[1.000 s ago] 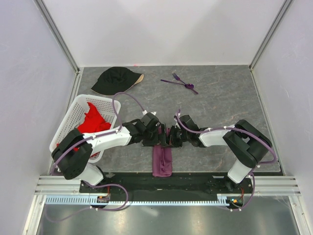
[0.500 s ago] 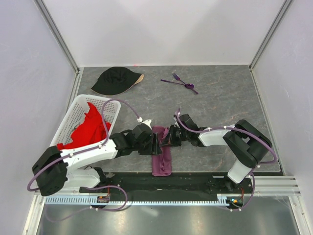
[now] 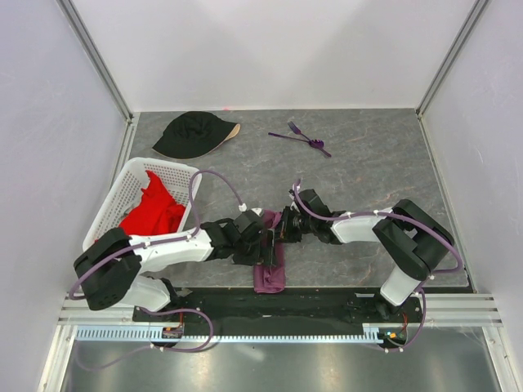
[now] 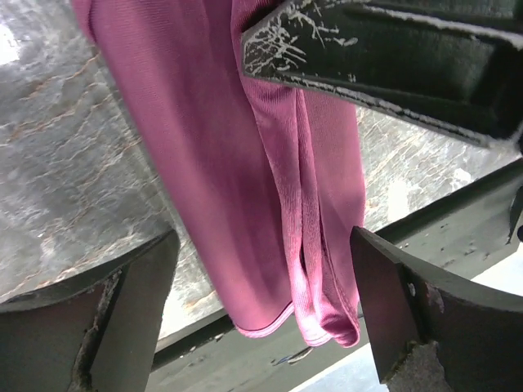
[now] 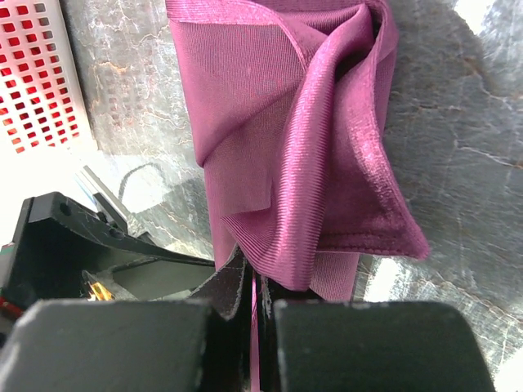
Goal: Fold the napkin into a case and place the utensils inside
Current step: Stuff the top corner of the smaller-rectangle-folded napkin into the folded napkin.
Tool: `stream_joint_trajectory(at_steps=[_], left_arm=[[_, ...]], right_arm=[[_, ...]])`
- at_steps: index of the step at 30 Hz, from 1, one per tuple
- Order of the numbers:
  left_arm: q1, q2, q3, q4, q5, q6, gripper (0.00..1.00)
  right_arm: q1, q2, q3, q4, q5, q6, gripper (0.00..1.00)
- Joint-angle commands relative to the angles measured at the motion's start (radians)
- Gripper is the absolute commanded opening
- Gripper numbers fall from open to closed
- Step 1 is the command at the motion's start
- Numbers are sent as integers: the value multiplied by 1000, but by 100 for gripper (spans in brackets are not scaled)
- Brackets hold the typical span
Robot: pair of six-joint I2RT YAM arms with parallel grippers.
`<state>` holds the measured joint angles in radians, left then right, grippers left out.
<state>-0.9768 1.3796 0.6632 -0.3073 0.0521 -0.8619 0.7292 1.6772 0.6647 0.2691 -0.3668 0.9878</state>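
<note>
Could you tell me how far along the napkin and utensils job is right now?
Done: the napkin lies folded into a narrow strip at the near edge of the table. In hand: the right gripper pinches its edge; the left gripper straddles it, open. Left: the utensils lie across the table, not inside.

Both arms reach inward and low at the near middle, wrists almost meeting. The left gripper points right with its jaws spread wide. The right gripper points left, its jaws pressed together and pinching the napkin.
</note>
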Motion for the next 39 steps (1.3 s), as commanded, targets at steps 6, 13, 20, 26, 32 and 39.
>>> stream_joint_trajectory(at_steps=[6, 13, 20, 26, 32, 39], left_arm=[[4, 29, -17, 62, -18, -54, 79], [12, 24, -19, 60, -24, -48, 45], [13, 10, -48, 68, -9, -69, 24], [12, 6, -60, 79, 9, -75, 21], [12, 15, -57, 83, 17, -75, 20], [12, 24, -56, 89, 20, -72, 19]], right_arm=[[19, -2, 49, -24, 12, -35, 0], [62, -11, 46, -48, 23, -57, 2], [58, -48, 81, -160, 75, -144, 22], [12, -68, 142, -241, 81, -190, 49], [-51, -97, 153, -295, 86, -221, 68], [-67, -77, 170, -289, 74, -235, 78]])
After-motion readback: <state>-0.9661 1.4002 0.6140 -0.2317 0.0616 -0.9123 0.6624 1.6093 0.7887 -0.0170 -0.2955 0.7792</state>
